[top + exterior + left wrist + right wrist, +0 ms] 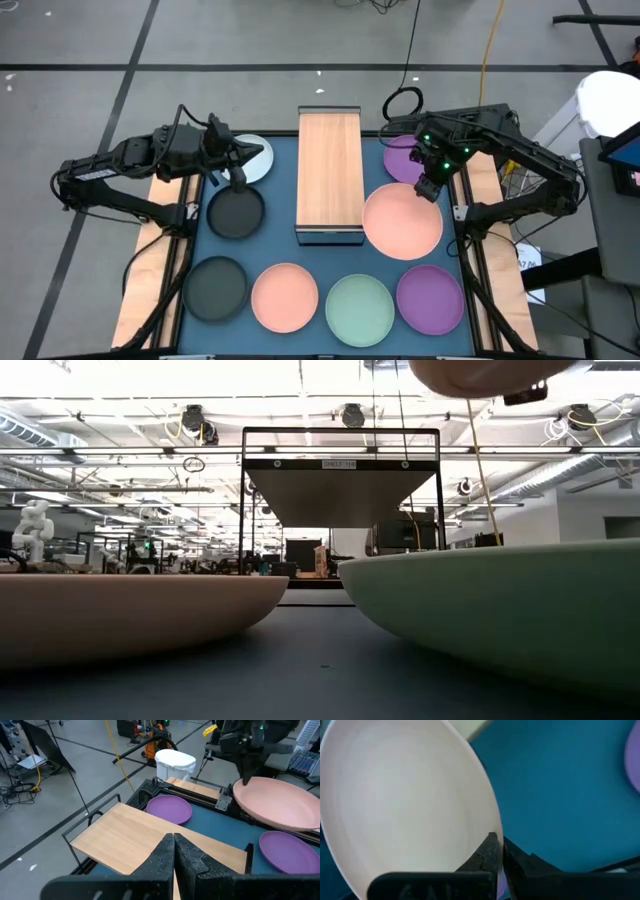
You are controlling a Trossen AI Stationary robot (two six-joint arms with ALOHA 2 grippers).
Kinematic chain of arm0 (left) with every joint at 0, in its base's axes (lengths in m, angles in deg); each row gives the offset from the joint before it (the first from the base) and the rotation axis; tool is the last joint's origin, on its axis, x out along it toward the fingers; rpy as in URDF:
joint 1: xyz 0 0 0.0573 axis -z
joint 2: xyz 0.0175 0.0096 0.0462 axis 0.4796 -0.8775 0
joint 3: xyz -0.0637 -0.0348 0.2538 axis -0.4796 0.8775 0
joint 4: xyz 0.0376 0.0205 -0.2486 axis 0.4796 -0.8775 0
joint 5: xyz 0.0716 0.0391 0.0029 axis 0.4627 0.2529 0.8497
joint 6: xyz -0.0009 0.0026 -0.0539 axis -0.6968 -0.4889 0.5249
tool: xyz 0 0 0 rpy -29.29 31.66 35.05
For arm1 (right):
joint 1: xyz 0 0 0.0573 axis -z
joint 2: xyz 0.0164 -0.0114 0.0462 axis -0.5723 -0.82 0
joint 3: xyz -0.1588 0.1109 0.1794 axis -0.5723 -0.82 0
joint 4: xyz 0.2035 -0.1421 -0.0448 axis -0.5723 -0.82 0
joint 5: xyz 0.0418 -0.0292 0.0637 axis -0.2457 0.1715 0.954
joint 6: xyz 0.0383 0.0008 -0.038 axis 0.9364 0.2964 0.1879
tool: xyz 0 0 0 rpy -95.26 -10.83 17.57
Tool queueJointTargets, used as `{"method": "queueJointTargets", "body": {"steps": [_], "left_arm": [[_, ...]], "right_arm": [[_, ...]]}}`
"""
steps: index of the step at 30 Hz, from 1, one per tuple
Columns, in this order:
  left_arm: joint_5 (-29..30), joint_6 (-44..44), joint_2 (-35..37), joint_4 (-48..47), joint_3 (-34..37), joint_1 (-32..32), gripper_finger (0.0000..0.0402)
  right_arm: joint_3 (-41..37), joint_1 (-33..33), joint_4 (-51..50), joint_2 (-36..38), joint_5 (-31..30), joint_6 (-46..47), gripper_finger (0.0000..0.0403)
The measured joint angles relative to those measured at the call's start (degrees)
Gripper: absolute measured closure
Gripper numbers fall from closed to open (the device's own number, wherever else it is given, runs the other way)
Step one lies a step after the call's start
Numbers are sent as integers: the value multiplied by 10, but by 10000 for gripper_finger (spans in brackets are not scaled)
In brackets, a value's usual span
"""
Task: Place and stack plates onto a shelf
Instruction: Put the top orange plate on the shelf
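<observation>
The shelf, a light wood top on a dark frame, stands mid-table with nothing on it. My right gripper is shut on a pink plate, held above the blue mat just right of the shelf. The low view shows that plate's underside high at the top. My left gripper hangs shut and holding nothing over a pale blue plate, left of the shelf. A black plate lies on the mat near it, and a purple plate lies at the back right. My right gripper pinches the pink plate's rim between its two fingers, at the plate's far right edge, one finger on the upper face and one beneath. The fingers slant down from above. The plate is lifted clear of the mat, roughly level.
Along the near edge of the mat lie a black plate, a pink plate, a mint plate and a purple plate. Wooden side strips border the mat. A white bin stands beyond the table.
</observation>
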Motion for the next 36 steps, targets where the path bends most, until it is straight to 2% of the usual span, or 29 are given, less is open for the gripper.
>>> {"method": "queueJointTargets", "body": {"steps": [6,13,17,25,30,36], "left_arm": [[0,0,0,0,0,0,398],[0,0,0,0,0,0,398],[0,0,0,0,0,0,398],[16,0,0,0,0,0,398],[16,2,0,0,0,0,398],[16,2,0,0,0,0,398]], "right_arm": [[25,-1,0,8,21,35,403],[37,-1,30,8,7,123,403],[37,-1,123,7,-8,200,403],[37,1,358,-23,-101,319,403],[37,4,452,-70,-120,329,403],[37,19,522,-133,-170,373,403]]}}
